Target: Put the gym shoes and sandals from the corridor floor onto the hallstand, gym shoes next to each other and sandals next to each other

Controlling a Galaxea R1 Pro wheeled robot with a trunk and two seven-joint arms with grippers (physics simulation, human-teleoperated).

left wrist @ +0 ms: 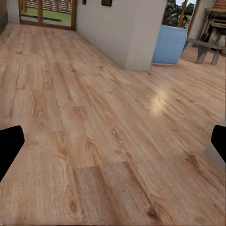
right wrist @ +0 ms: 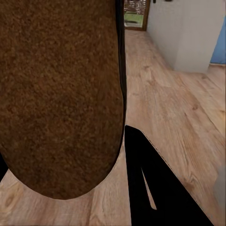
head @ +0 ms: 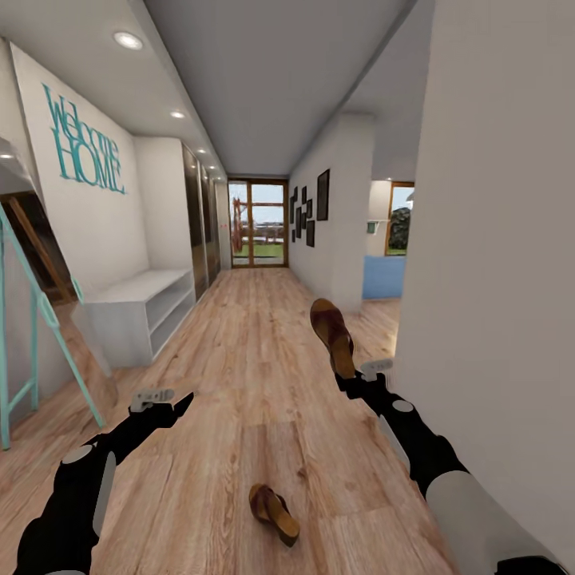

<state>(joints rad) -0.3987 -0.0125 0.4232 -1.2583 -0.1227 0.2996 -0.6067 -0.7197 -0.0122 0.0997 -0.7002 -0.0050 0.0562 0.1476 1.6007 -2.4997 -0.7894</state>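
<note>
My right gripper [head: 351, 375] is shut on a brown sandal [head: 331, 334], held up in the air with its toe pointing away down the corridor. The right wrist view shows that sandal's brown sole [right wrist: 56, 94] close up, with one black finger [right wrist: 150, 183] beside it. The second sandal [head: 274, 513] lies on the corridor floor [head: 239, 375] between my arms, near the bottom of the head view. My left gripper [head: 164, 399] hangs open over bare planks, with nothing between its fingertips [left wrist: 9, 148]. The light-grey hallstand [head: 144, 307] stands against the left wall ahead. The gym shoes are out of view.
A turquoise ladder-like frame [head: 36, 335] leans at the near left. A white wall [head: 495, 279] runs close along my right side, with an opening to a room holding a blue planter [head: 383, 277]. Glass doors [head: 258, 224] close the corridor's far end.
</note>
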